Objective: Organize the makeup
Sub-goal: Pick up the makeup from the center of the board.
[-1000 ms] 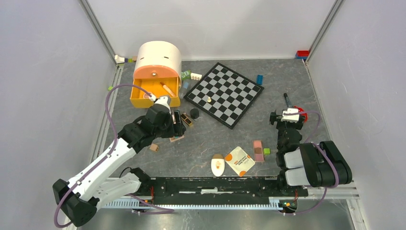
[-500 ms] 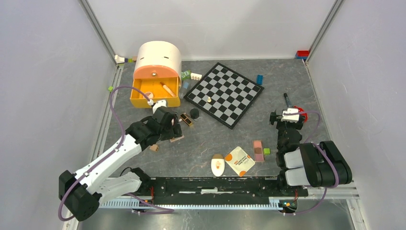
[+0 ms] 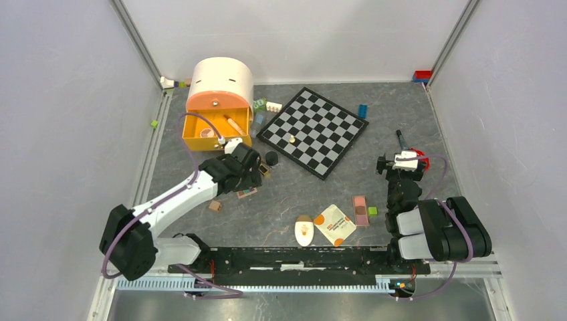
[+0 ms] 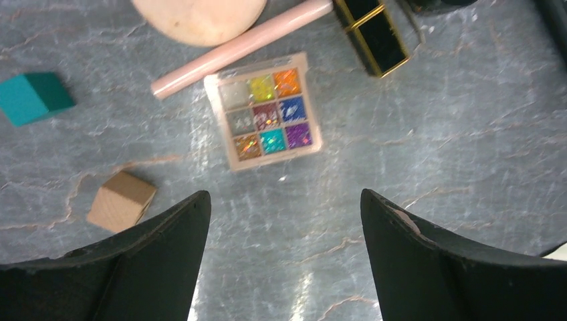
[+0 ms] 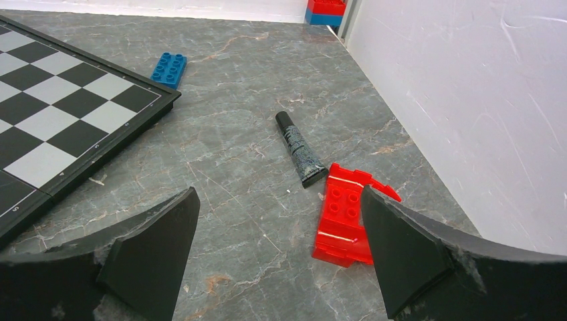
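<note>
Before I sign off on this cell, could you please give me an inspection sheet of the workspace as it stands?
Surface: grey marbled table, no spills seen.
Job's things: eyeshadow palette, pink stick and black-gold case left of centre; sachet, cream oval and blush palette near the front; black tube far right; orange drawer open.
Clutter: chessboard, red brick, blue brick, teal cube, wooden cube.
Grippers: left gripper open, by the eyeshadow palette; right gripper open; both empty.
Cables: purple cable arcs across the orange drawer.
Surroundings: white walls, metal corner strips and table-edge rails.
</note>
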